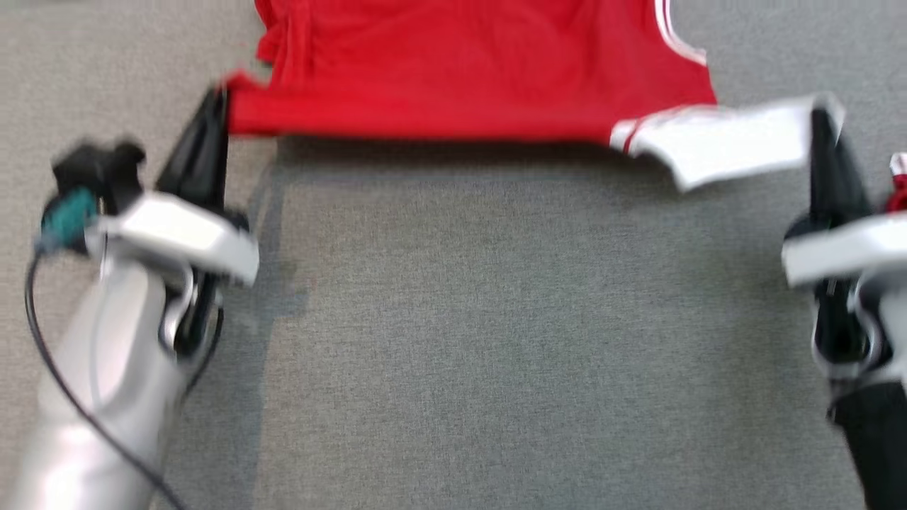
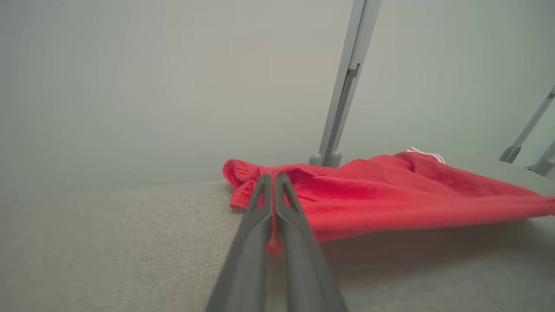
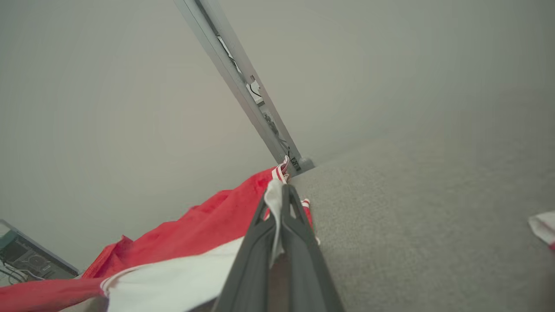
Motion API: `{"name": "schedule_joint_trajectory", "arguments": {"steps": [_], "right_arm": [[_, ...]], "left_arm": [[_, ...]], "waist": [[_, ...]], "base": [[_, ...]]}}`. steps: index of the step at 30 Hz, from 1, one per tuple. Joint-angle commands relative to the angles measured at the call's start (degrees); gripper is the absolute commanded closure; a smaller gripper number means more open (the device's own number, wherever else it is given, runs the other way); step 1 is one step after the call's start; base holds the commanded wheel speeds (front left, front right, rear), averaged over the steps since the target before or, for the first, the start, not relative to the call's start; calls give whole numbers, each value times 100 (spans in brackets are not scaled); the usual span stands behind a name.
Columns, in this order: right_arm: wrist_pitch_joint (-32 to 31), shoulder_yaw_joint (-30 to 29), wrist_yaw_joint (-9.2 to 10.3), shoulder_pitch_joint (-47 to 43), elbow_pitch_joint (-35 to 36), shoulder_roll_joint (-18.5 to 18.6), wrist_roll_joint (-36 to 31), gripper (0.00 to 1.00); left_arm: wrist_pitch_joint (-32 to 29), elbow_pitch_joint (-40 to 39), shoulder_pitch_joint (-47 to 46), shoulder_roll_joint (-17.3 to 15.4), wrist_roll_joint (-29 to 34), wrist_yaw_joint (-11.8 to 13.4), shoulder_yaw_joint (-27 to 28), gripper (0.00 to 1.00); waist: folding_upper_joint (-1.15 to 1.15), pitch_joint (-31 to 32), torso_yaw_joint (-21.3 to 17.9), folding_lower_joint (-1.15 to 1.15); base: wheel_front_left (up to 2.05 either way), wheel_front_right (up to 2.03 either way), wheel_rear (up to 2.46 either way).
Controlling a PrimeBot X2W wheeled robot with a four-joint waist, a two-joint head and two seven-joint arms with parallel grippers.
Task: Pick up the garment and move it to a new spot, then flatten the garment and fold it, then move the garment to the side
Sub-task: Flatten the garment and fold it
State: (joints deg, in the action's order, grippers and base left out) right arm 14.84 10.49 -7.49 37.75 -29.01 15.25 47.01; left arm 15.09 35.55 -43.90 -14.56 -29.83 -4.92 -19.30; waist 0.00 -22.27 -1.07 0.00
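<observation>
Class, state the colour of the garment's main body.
The garment is red; best seen in the head view.

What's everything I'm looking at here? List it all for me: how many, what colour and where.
garment: one, red with white trim, far part of the table, near edge held between both grippers
small cloth: one, red and white, table's right side, partly cut off
table: one, grey fabric top, under everything
metal posts: several, pale grey, table's far edge
dark box with cables: one, beyond the table
left gripper: one, dark fingers, shut on garment's red corner
right gripper: one, dark fingers, shut on garment's white corner
</observation>
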Motion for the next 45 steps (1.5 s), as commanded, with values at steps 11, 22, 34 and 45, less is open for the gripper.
{"name": "schedule_joint_trajectory", "arguments": {"steps": [11, 22, 34, 45], "right_arm": [[-552, -531, 1, -3074, 1534, -225, -114, 100], [-2141, -1832, 1, -4792, 3176, -984, -1093, 100], [-3187, -2818, 4, -5603, 4330, -1212, -1409, 100], [-3443, -2553, 4, -4888, 4559, -1218, -2043, 100]], "left_arm": [[-829, -3113, 3455, -711, -239, 1157, 294, 100], [-1798, -5256, 5402, -1008, -263, 2328, 477, 100], [-2251, -6011, 6174, -1244, -249, 2782, 600, 100], [-2511, -5957, 5459, -1482, -128, 2578, 530, 100]], "waist": [[0, 739, -117, 0], [0, 1071, -23, 0], [0, 1231, 43, 0], [0, 1048, 58, 0]], "base": [[0, 0, 0], [0, 0, 0], [0, 0, 0], [0, 0, 0]]}}
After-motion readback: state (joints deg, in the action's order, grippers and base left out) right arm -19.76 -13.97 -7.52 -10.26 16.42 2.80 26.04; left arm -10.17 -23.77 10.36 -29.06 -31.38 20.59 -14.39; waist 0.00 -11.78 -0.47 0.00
